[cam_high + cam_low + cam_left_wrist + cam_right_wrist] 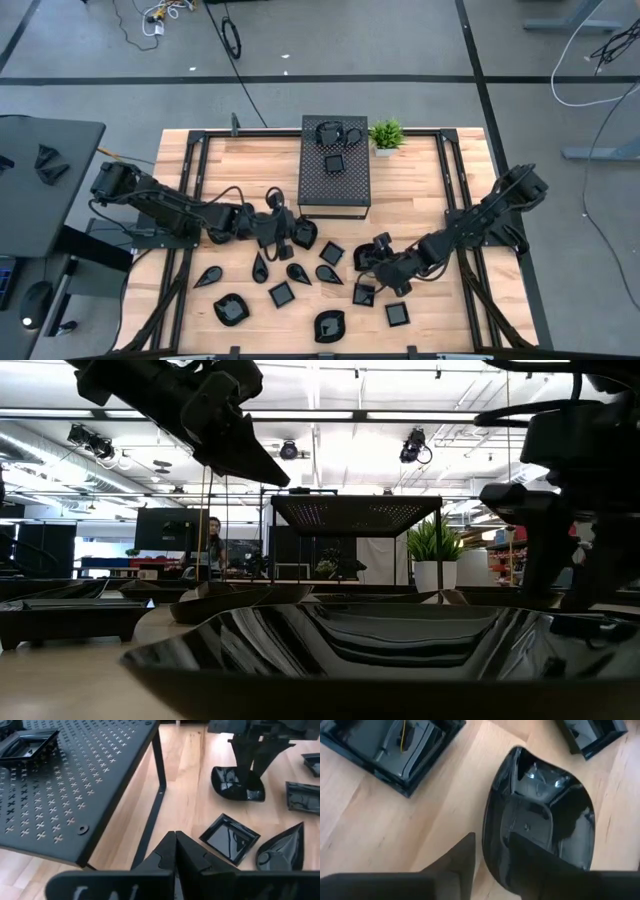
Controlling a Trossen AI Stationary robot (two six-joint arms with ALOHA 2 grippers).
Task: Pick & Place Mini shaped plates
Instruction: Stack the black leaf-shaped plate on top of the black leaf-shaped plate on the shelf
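Several mini shaped plates, small glossy black dishes, lie flat on the wooden table (420, 190), such as a square one (282, 294) and a rounded one (329, 324). My left gripper (292, 236) hangs near the box's front left corner, shut and empty. My right gripper (492, 862) is open over a rounded plate (540, 820) lying on the table at centre right. One finger (457, 865) stands outside the rim, the other (545, 862) over the hollow. Two more plates (333, 163) sit on the black perforated box (335, 190). My left gripper has nothing between its two shut fingers (175, 850), coming from the table's left and slanting down. A pointed plate lies on the table below it. Whether my right gripper touches the rounded plate I cannot tell.
The perforated box stands at the table's far middle, with a small green potted plant (386, 135) to its right. Loose plates crowd the near half of the table between the two arms. A dark frame rail (445, 180) runs along the table's right side.
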